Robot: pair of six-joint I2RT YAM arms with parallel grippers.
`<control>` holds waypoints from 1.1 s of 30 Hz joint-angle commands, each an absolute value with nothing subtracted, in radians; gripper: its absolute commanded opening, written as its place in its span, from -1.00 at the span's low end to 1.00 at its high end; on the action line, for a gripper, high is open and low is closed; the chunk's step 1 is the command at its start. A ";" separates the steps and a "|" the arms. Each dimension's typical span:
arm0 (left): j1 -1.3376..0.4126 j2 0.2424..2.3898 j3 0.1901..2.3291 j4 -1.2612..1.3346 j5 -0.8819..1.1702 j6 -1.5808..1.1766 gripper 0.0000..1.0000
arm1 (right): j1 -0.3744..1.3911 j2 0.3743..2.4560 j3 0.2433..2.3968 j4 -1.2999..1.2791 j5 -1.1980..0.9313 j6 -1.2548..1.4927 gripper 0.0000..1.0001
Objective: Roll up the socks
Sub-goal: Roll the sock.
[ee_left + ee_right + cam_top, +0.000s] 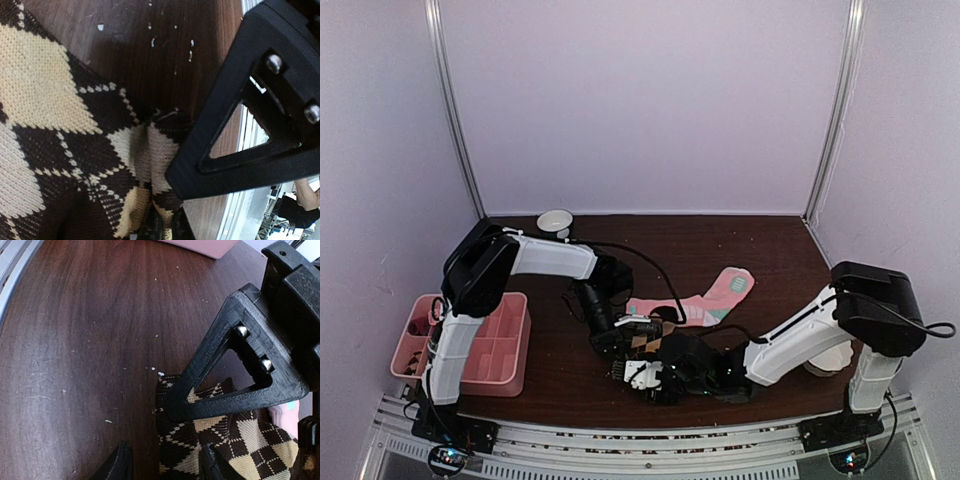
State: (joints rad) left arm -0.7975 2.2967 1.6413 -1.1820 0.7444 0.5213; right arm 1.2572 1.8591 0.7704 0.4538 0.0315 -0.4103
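The brown, tan and black argyle sock lies on the dark wooden table near the front middle. My left gripper is shut on a raised fold of it at the bottom of the left wrist view. My right gripper stands partly open over the sock's edge; one finger is over bare wood, the other over the knit. The two grippers meet above the sock. The pink sock with mint-green toe and stripes lies flat just behind them.
A pink divided tray stands at the front left beside the left arm's base. A small white bowl sits at the back left. A white object lies under the right arm. The table's front rail runs close by.
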 commanded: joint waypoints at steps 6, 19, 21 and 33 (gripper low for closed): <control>-0.795 2.340 1.619 -1.111 0.589 0.543 -0.62 | 1.220 1.913 0.796 0.326 -0.030 -0.402 -0.51; -0.748 1.951 1.286 -0.798 0.581 0.605 -0.08 | 1.090 1.926 0.746 0.300 -0.329 -0.148 -0.82; -0.746 1.879 1.219 -0.706 0.573 0.601 -0.08 | 1.081 1.923 0.720 0.335 -0.367 -0.113 -0.84; -0.814 1.773 1.100 -0.535 0.581 0.702 -0.12 | 0.998 1.996 0.665 0.489 -0.549 0.131 -0.89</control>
